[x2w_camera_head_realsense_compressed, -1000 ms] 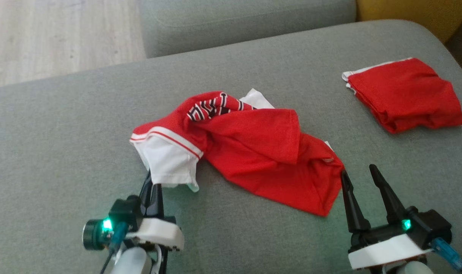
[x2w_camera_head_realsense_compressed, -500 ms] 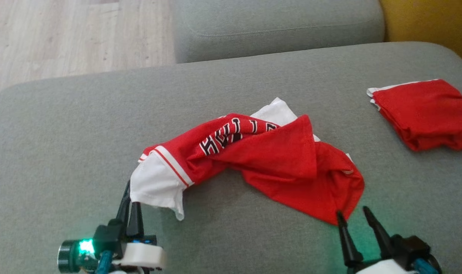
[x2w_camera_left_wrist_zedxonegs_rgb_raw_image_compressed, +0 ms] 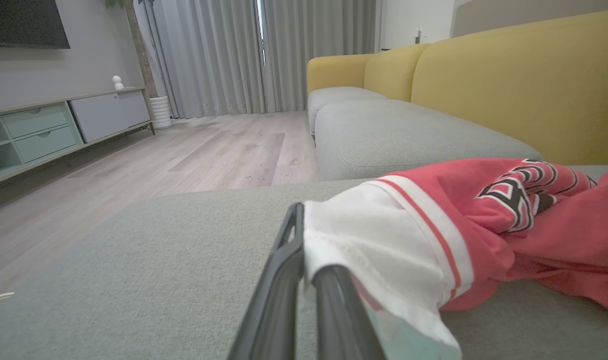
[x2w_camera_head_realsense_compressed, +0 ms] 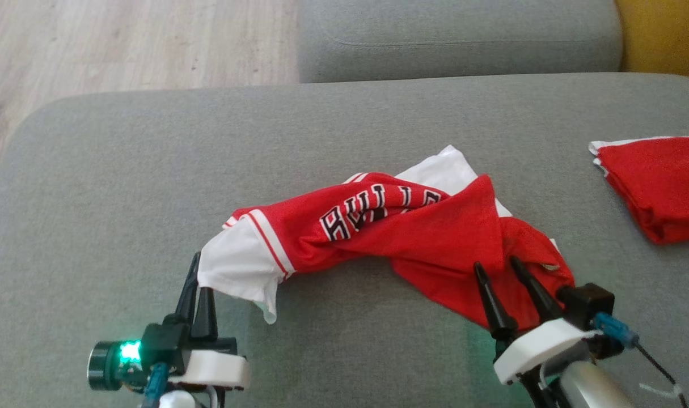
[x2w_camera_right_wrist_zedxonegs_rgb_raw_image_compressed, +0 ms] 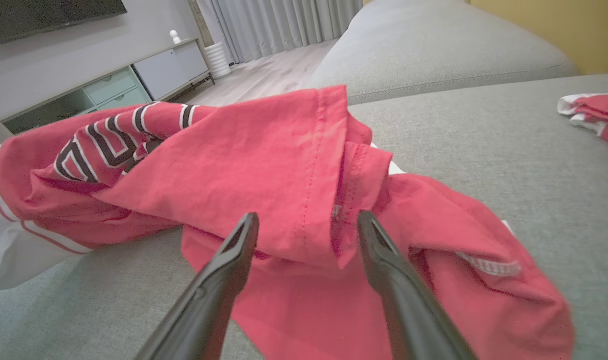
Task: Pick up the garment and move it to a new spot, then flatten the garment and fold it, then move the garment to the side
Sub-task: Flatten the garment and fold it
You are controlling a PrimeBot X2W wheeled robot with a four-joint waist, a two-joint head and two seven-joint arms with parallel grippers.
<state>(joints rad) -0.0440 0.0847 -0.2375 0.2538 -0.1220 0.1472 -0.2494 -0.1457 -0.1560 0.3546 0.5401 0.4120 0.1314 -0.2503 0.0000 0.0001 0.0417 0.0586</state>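
The garment (x2w_camera_head_realsense_compressed: pixel 401 232) is a red jersey with white sleeves and black lettering, lying crumpled across the grey couch cushion (x2w_camera_head_realsense_compressed: pixel 123 170). My left gripper (x2w_camera_head_realsense_compressed: pixel 199 277) is shut on the white sleeve edge at the garment's left end; the left wrist view shows the white cloth (x2w_camera_left_wrist_zedxonegs_rgb_raw_image_compressed: pixel 364 240) pinched between the closed fingers (x2w_camera_left_wrist_zedxonegs_rgb_raw_image_compressed: pixel 283 270). My right gripper (x2w_camera_head_realsense_compressed: pixel 498 265) is open above the red folds at the garment's right end. In the right wrist view the fingers (x2w_camera_right_wrist_zedxonegs_rgb_raw_image_compressed: pixel 238 250) straddle a raised red fold (x2w_camera_right_wrist_zedxonegs_rgb_raw_image_compressed: pixel 304 200) without closing on it.
A second red garment (x2w_camera_head_realsense_compressed: pixel 656 181), folded, lies at the cushion's right edge. Another grey cushion (x2w_camera_head_realsense_compressed: pixel 457 34) sits behind, with a yellow backrest (x2w_camera_head_realsense_compressed: pixel 662 34) at the far right. Wooden floor (x2w_camera_head_realsense_compressed: pixel 123 45) lies beyond the cushion's left and far edges.
The head camera has shifted, moving the whole scene rightward and down. My right gripper has moved forward over the garment's red end. The left gripper has kept hold of the white sleeve.
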